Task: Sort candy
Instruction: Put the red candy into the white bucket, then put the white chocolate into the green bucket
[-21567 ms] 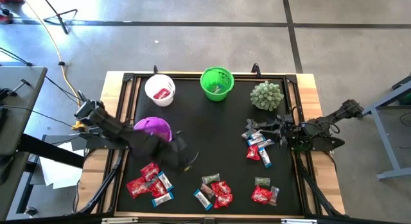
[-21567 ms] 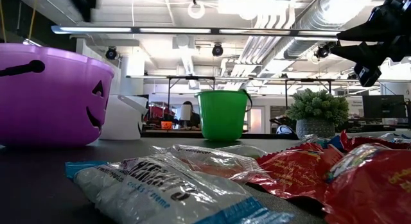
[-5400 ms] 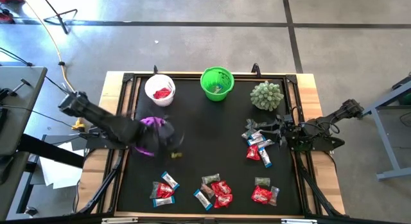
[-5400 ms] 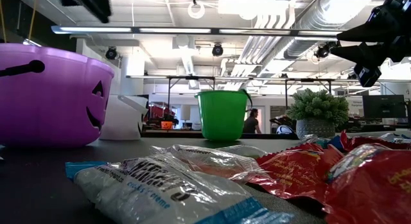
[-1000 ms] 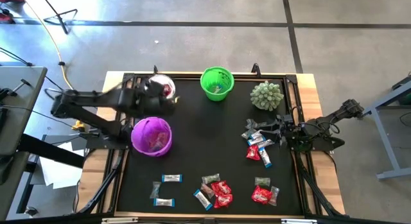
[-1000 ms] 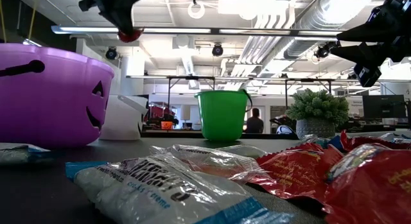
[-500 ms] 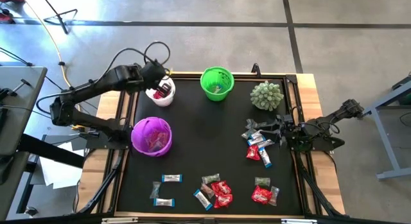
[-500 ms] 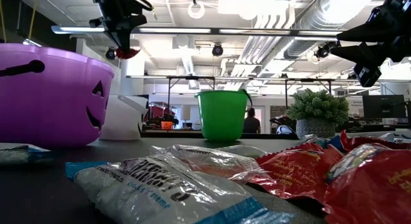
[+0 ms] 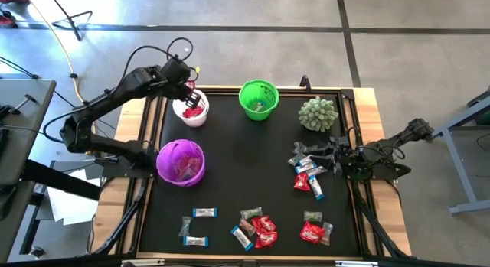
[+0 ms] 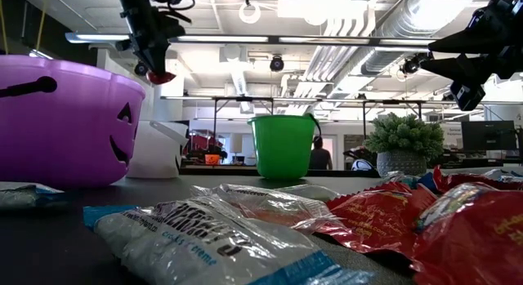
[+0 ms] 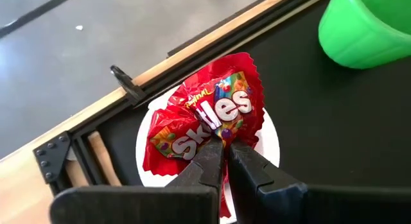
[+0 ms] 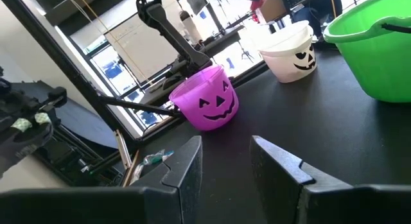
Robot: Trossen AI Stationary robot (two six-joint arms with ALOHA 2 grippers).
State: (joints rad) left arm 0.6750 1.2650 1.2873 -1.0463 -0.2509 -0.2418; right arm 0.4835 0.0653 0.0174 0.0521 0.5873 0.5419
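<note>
Hanging candy: a red Skittles packet [image 11: 207, 116] dangles pinched in the left gripper [image 11: 224, 149], fingers clamped tight on its lower edge.
Below the left gripper: the white bucket [image 9: 189, 114] sits right under the packet, red wrappers already inside it.
Left gripper's spot: up above the table's far left corner [image 9: 186, 91]; in the low view it shows high up, with a red scrap at its tip [image 10: 163, 75].
Nearer than the left gripper: the purple pumpkin bucket [image 9: 181, 161], with wrappers inside.
Beside the left gripper: the green bucket [image 9: 258, 99] stands along the same far edge, apart from the white one.
Loose candy: blue-white pieces [image 9: 203, 213] and a mixed red heap [image 9: 259, 229] lie along the near edge, well away from the left gripper.
Right gripper: parked at the right edge [image 9: 331, 154], fingers standing apart and holding nothing, over another small heap [image 9: 308, 175].
Spiky green ball: [image 9: 318, 113] at the far right, just beyond the right gripper.
Table: black mat [image 9: 253, 160].
</note>
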